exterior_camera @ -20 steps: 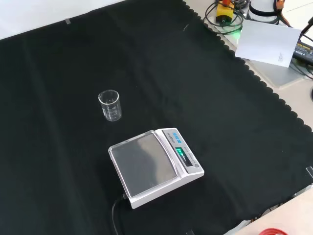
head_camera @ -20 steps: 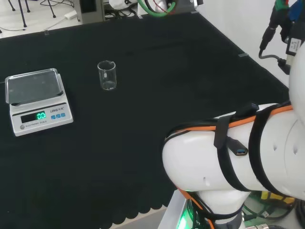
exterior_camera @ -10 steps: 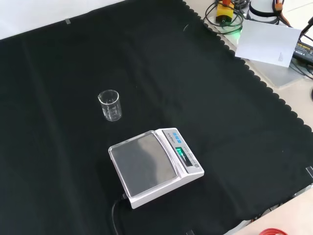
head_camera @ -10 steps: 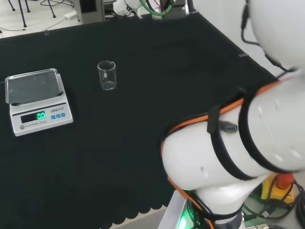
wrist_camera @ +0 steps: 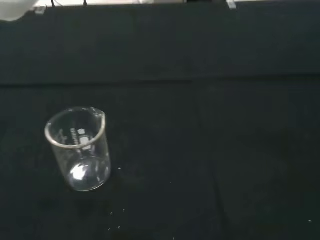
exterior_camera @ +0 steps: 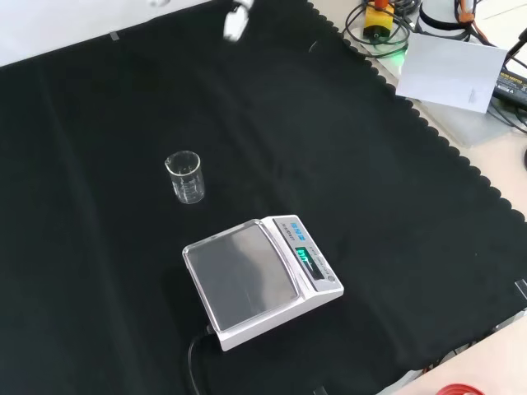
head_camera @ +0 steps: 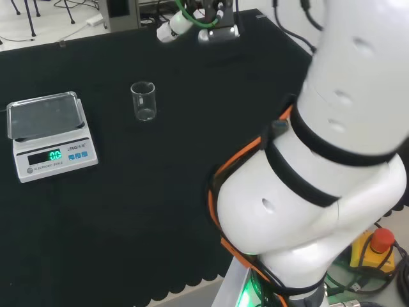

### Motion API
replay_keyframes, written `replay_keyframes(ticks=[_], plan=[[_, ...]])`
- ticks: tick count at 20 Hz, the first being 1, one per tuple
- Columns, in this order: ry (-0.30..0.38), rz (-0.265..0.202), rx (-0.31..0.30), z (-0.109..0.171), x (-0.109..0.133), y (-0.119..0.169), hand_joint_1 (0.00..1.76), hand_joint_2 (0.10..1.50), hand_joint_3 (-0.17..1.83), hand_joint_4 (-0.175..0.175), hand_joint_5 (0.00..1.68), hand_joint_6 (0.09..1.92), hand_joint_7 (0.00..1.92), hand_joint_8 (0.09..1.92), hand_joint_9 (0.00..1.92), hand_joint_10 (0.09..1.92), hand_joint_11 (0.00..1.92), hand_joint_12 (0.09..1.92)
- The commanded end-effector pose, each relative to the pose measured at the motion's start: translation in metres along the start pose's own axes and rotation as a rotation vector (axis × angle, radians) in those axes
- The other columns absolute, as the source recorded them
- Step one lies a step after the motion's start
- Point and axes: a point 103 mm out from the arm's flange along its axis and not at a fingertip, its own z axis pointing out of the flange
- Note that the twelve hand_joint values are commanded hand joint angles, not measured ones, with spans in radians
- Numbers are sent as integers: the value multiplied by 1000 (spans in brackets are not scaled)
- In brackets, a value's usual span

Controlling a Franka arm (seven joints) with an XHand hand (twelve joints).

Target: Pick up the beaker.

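Head view: the hand (head_camera: 171,27) hangs at the far edge of the cloth (head_camera: 192,128); the beaker (head_camera: 144,101), upright clear glass, stands nearer and leftward, beside the scale (head_camera: 50,135).
Front view: a fingertip shows above the beaker.
Wrist view: beaker empty, spouted.
How open the hand is, I cannot tell.

Even, soft room light on a dark tabletop

The black cloth (exterior_camera: 346,164) takes the light and gives almost no shadows. The beaker (wrist_camera: 78,148) shows small white highlights on its rim and bottom. The scale (head_camera: 48,135) display glows green. In the wrist view, a white part of the hand (wrist_camera: 15,7) is blurred.
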Motion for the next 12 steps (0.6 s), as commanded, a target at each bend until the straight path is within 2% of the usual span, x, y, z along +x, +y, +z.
replay_keyframes(ticks=[1,4,9,12], plan=[[69,-110,-119,73,-12,122,627,684,215,15,168,87,160,658,264,856,0,1538],[67,-131,-149,103,-5,139,629,681,211,18,161,87,156,660,264,859,0,1534],[70,-170,-115,137,4,163,626,678,207,19,161,87,162,665,267,862,0,1529],[105,-183,-85,152,13,166,626,679,205,19,164,87,167,669,269,864,0,1526]])
